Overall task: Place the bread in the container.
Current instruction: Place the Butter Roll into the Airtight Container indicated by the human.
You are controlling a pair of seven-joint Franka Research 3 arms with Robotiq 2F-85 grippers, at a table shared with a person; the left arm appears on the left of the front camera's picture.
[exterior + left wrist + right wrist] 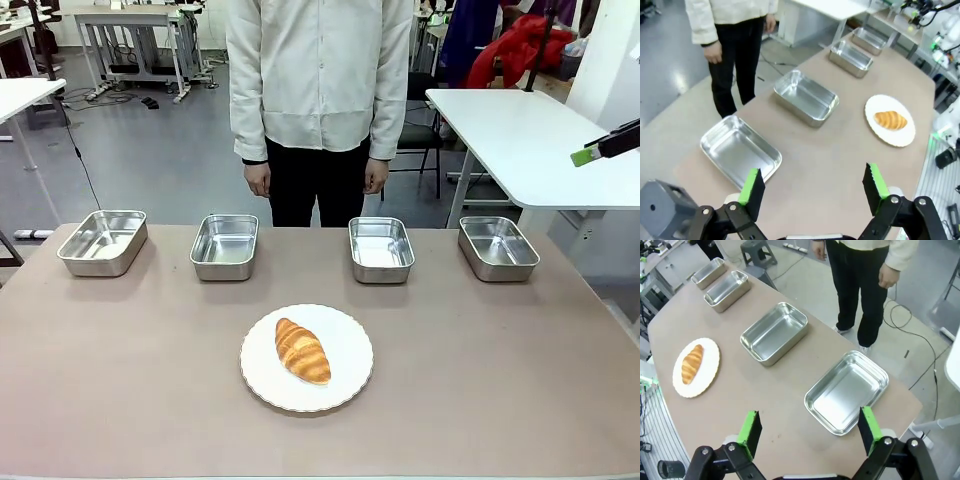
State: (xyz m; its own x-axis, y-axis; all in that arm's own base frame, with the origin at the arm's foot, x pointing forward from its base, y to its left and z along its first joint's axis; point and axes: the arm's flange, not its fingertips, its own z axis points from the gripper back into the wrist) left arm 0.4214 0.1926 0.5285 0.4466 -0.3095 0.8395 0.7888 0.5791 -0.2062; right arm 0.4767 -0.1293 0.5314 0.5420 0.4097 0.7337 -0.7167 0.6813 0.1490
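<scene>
The bread (302, 350) is seen on a white plate (346, 372); left gripper (812, 182) and right gripper (807, 422) are held spread.

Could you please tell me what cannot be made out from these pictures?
Bread underside: hidden against the plate, every view.
Right gripper, front view: mostly cut off by the right edge.
Person's hand, right wrist view: partly cut by the top edge.

Observed: left tool (812, 182) has black linked fingers, bright green pads (749, 186), silver pivot screws (891, 199) and a grey housing (662, 205) beside it. The right tool (809, 425) is of identical build. The person (320, 90) wears a cream buttoned long-sleeved shirt (300, 60) and black trousers (318, 185).
</scene>
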